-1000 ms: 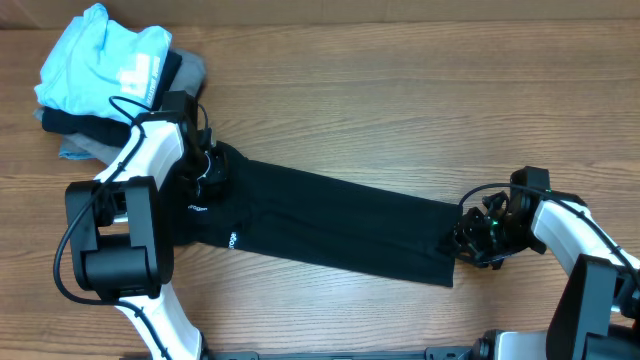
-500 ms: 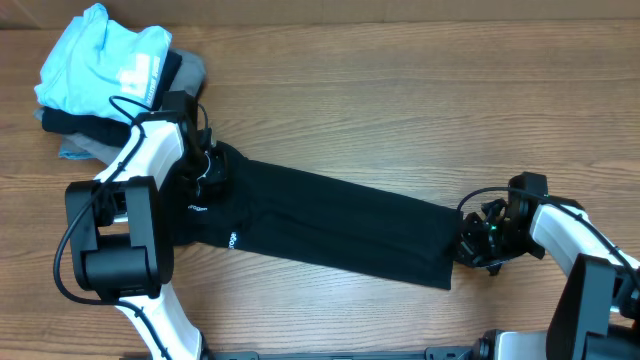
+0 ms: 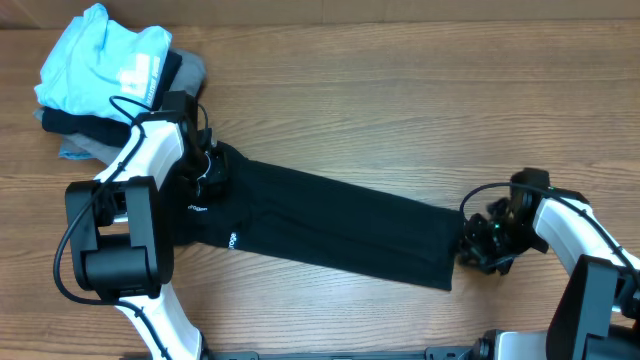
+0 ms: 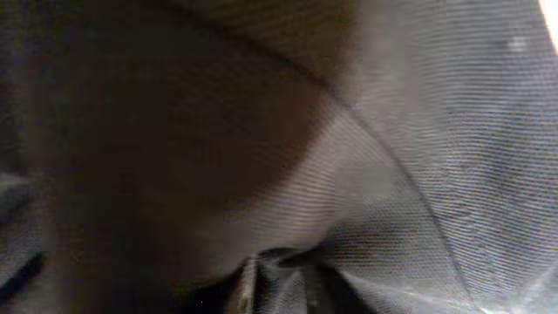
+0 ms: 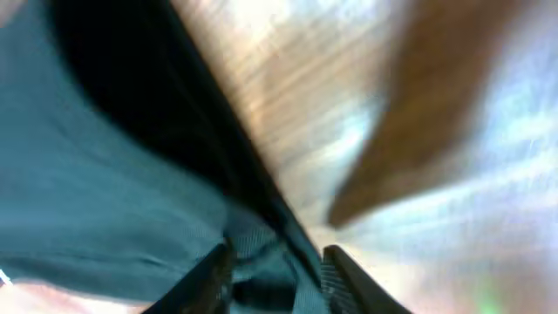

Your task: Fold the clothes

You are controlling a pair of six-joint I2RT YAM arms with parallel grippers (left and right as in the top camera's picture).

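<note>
**Sides folded in, end-to-end folds left to do**

The black polo shirt point(image 3: 330, 220) lies flat as a long narrow strip, running from left of centre down to the lower right of the overhead frame. From that shape I judge the lengthwise folds done: the sleeves and sides are tucked in, and a small white logo point(image 3: 196, 209) shows near the left end. What is left, as I read it, is to bring one end over the other and make a compact packet.

My right gripper point(image 3: 478, 240) sits at the strip's lower right end. In its wrist view the cloth edge lies between my parted fingers point(image 5: 218, 262), so I take it not to be holding the shirt. My left gripper point(image 3: 207, 168) rests on the upper left end. Its wrist view is only blurred fabric pressed close, so I cannot tell whether it is clamped or parted.

In the upper left corner a light blue shirt point(image 3: 100, 55) is heaped on a grey garment point(image 3: 190, 70), near my left arm. That pile crowds the left end. The table point(image 3: 400, 100) above the strip is bare wood.
</note>
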